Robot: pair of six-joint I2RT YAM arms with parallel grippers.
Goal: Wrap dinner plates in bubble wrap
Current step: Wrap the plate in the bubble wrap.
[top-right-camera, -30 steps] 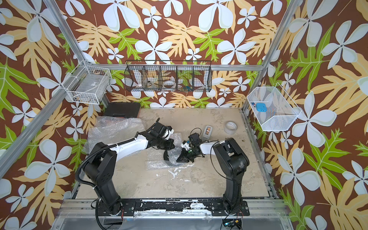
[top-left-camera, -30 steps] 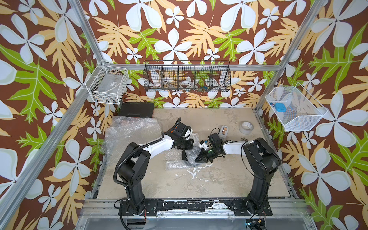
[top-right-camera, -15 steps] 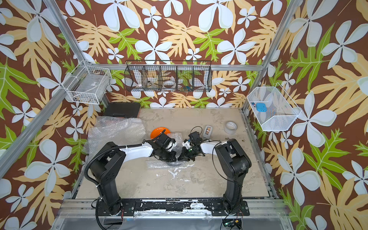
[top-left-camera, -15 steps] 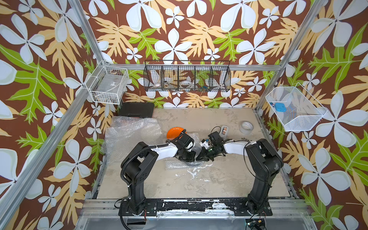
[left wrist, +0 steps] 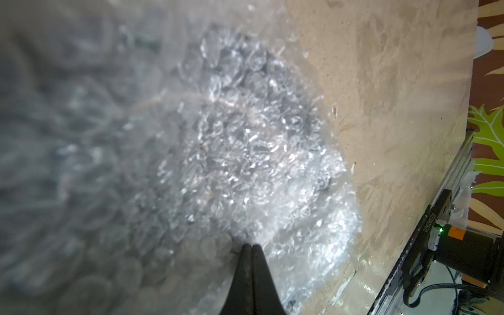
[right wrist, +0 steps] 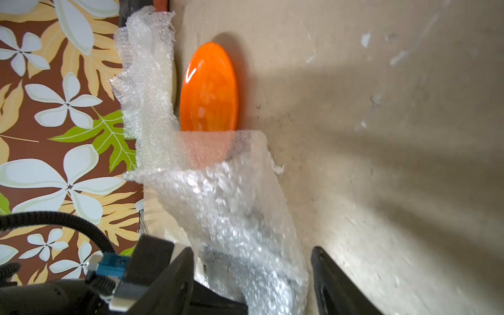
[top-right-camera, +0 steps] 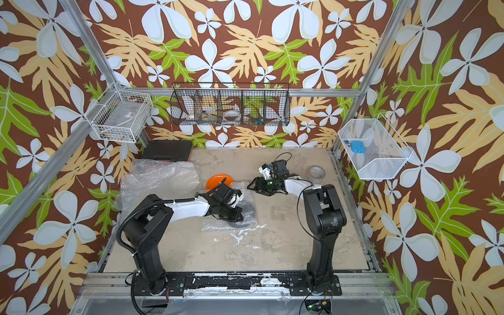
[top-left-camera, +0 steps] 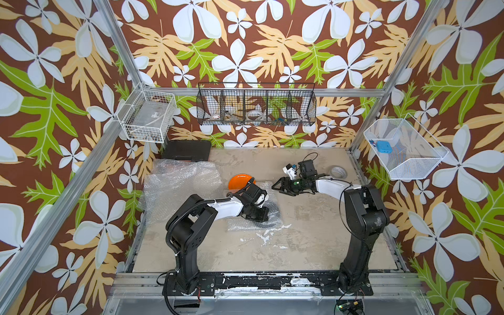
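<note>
Glossy black round dinner plate: mid desk, under clear bubble wrap sheet.
Left fingers: closed together, pressing the wrap, nothing visibly held.
Right fingers: spread wide, loose flap ahead of them, ungripped.
Risk: the flap may spring back and uncover the plate.

One plate is bright orange, the bubble wrap clear, the wall brown with white flowers.

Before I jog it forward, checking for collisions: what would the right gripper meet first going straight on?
Probably the bubble wrap: a raised fold stands just ahead of the open right gripper. The orange plate lies farther along, but depth is unclear.
</note>
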